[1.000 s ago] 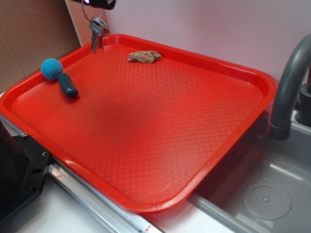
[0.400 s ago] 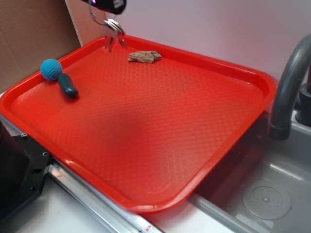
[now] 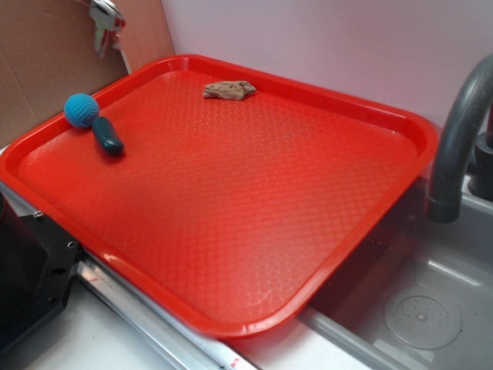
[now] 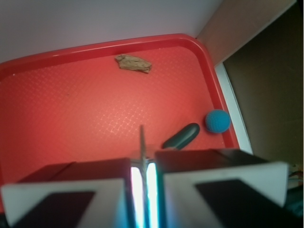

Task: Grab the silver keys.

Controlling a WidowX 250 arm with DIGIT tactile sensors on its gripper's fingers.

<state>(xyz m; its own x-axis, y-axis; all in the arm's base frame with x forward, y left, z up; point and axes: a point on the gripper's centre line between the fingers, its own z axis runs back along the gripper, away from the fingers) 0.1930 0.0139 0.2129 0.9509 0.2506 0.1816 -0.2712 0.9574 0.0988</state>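
Note:
The silver keys (image 3: 105, 23) hang in the air at the top left of the exterior view, above and outside the far left corner of the red tray (image 3: 400, 123). My gripper is cut off by that view's top edge. In the wrist view my gripper (image 4: 142, 164) is shut on the silver keys (image 4: 142, 142); one thin key blade sticks out edge-on from between the two nearly closed fingers (image 4: 190, 166), high above the tray (image 4: 95, 50).
On the tray lie a blue ball (image 3: 81, 109), a dark green oblong thing (image 3: 108, 136) beside it, and a small brown rag-like lump (image 3: 229, 90) near the far rim. Cardboard (image 3: 46, 54) stands at the left. A grey faucet (image 3: 462, 131) and sink (image 3: 420, 316) are at the right.
The keys, held by the gripper, swung right and then moved up and left, off past the tray's far left corner. The gripper body has left the exterior view.

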